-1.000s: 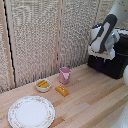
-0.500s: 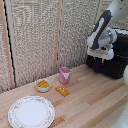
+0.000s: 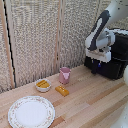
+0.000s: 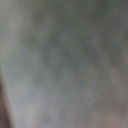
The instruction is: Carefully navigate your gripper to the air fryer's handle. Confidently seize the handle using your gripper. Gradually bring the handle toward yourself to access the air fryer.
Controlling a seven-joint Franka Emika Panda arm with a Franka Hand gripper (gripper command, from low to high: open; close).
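- On the wooden worktop (image 3: 95, 100), the big black air fryer (image 3: 116, 60) is sitting at about three o'clock.
- The pincer (image 3: 95, 68) is hanging at its front; open or together, I cannot tell.
- The wrist view is showing only grey blur.
- A pink cup (image 3: 64, 75) and a flowery plate (image 3: 31, 111) are sitting well apart from it.

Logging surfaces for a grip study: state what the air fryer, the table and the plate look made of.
Air fryer: dark plastic, probably, with a slight sheen on its rounded black body. Table: light wood, matte, with visible plank seams and grain. Plate: likely glazed ceramic, white with a patterned rim; the picture is too coarse to be sure.
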